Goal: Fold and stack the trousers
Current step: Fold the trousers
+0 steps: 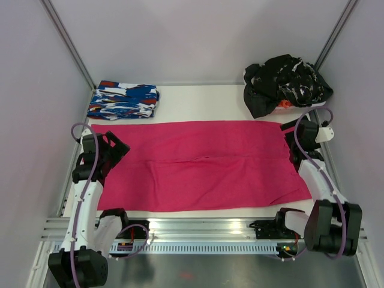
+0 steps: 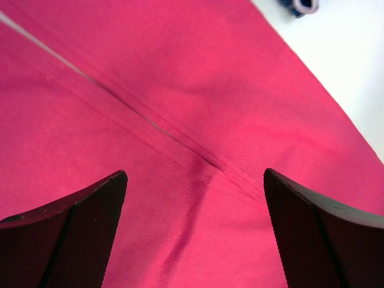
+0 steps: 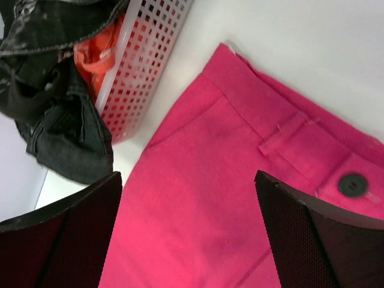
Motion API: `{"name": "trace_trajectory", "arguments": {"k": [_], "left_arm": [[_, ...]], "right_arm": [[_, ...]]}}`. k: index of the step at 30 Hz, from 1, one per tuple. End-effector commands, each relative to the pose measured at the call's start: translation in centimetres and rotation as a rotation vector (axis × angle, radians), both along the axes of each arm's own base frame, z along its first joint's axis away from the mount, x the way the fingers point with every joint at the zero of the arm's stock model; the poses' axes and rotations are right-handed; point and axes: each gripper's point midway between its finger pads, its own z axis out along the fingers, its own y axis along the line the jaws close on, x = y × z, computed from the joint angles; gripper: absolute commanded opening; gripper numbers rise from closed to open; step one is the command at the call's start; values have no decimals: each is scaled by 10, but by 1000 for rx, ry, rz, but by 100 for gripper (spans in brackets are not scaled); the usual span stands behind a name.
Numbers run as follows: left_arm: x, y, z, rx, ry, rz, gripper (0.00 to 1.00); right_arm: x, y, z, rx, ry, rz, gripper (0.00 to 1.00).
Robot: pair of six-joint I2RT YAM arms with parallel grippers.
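The bright pink trousers [image 1: 201, 165] lie spread flat across the table, legs to the left and waist to the right. My left gripper [image 1: 117, 150] hovers open over the leg end. In the left wrist view, pink cloth with a long seam [image 2: 180, 141] fills the space under the gripper [image 2: 195, 174], and nothing is between the fingers. My right gripper [image 1: 295, 137] stands open over the waist end. In the right wrist view the gripper [image 3: 187, 175] is above the waistband, with a black button [image 3: 352, 184] and a belt loop [image 3: 288, 133] showing.
A folded blue, white and red patterned garment [image 1: 123, 100] lies at the back left. Black clothes with white flecks [image 1: 285, 81] are heaped over a white mesh basket [image 3: 141, 72] with something orange inside at the back right. Grey walls close in both sides.
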Motion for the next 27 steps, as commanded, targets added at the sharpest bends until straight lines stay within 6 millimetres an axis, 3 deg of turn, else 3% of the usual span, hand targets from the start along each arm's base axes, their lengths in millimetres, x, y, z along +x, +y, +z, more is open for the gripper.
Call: {"name": "trace_trajectory", "arguments": {"k": [1,3,8,9,11,14,17,21,22,27], "left_arm": [[5,5,-5,-64,-37,116,100],[6,5,-11,-85,-10,138,100],[-22,5,-43,-156,173,266,99],[-27,10,-44,-142,182,298,99],[-41,18,-44,-129,198,375,99],[-40,19,-37,-139,155,387,99],[-33,17,-31,-144,135,360,99],[-29,20,-41,-101,223,330,99],[-27,21,-40,-90,235,318,99],[-23,13,-56,-112,311,270,99]], "right_arm": [[-21,11,30,25,-66,27,98],[-37,13,34,19,-38,36,98],[-102,13,18,50,74,-48,98],[-113,4,22,40,56,-116,98],[-137,-1,9,45,131,-186,98],[-161,-2,-6,60,235,-229,98],[-177,12,-33,122,367,-205,98],[-202,20,-64,169,540,-224,98],[-210,20,-67,166,587,-236,98],[-208,4,-50,99,658,-299,98]]}}
